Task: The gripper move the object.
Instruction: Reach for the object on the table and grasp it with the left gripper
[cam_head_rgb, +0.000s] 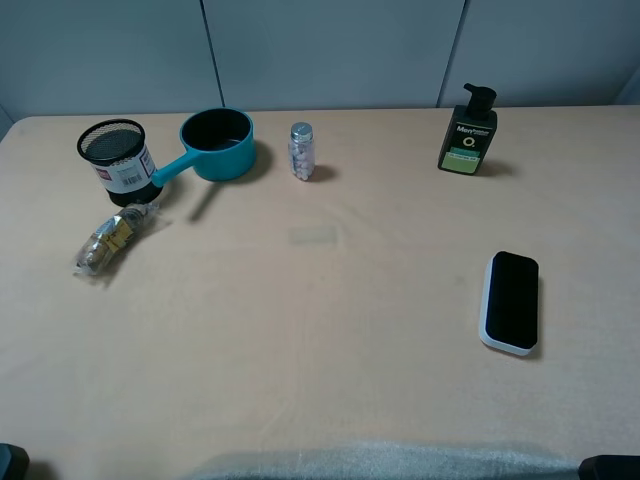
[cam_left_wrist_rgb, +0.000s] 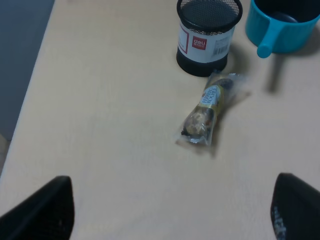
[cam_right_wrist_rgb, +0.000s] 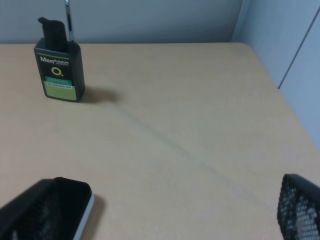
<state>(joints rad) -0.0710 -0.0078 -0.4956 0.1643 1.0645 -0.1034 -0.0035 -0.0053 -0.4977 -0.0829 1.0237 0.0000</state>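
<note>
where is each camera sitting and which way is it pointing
Exterior high: above the near edge, looking down across the table to the back wall; only dark scraps of the robot at the near corners.
Left wrist: on the left arm, looking down at the snack packet, mesh cup and teal saucepan; left gripper open.
Right wrist: on the right arm, facing the pump bottle and eraser; right gripper open.
Shared: exterior and left wrist both show packet, cup, saucepan.

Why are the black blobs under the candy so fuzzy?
Left wrist view: they are fingers of the left gripper, probably too near the lens to focus; the candy looks sharper. Right wrist view: the pump bottle throws a soft shadow. Exterior high view: even light, no glare.
</note>
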